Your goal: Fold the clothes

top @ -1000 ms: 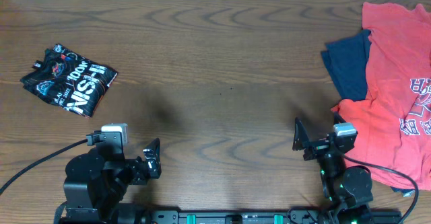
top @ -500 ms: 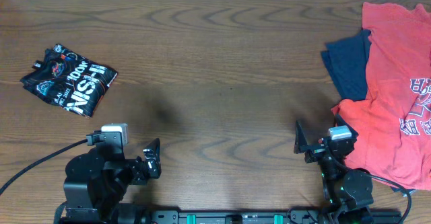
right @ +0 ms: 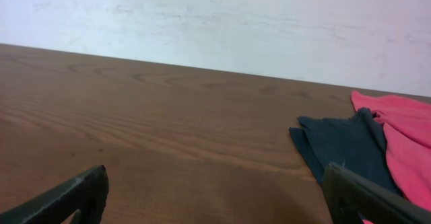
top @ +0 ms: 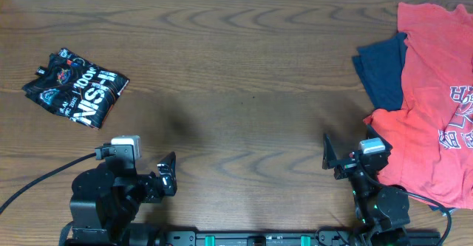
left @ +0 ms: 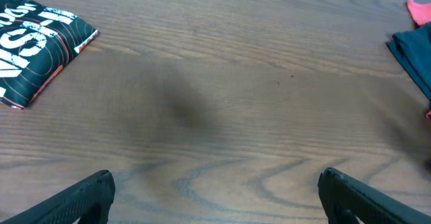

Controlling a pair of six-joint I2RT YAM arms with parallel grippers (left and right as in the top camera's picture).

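The black jersey [top: 76, 86] with orange-red lines and white lettering lies folded into a small packet at the far left of the table. It also shows at the upper left of the left wrist view [left: 34, 42]. My left gripper [top: 167, 176] is open and empty near the front edge, well to the right of the jersey; its fingertips [left: 214, 190] are spread wide. My right gripper [top: 327, 151] is open and empty at the front right; its left fingertip is over bare wood, its right one at the red shirt's edge.
A red T-shirt [top: 432, 98] with lettering lies spread at the right, over a plain navy garment [top: 383, 69]. Both show in the right wrist view, the navy one [right: 343, 146] beside the red one [right: 401, 136]. A wall runs behind the table.
The right gripper has turned slightly in place and settled. The left arm and the jersey have not moved.
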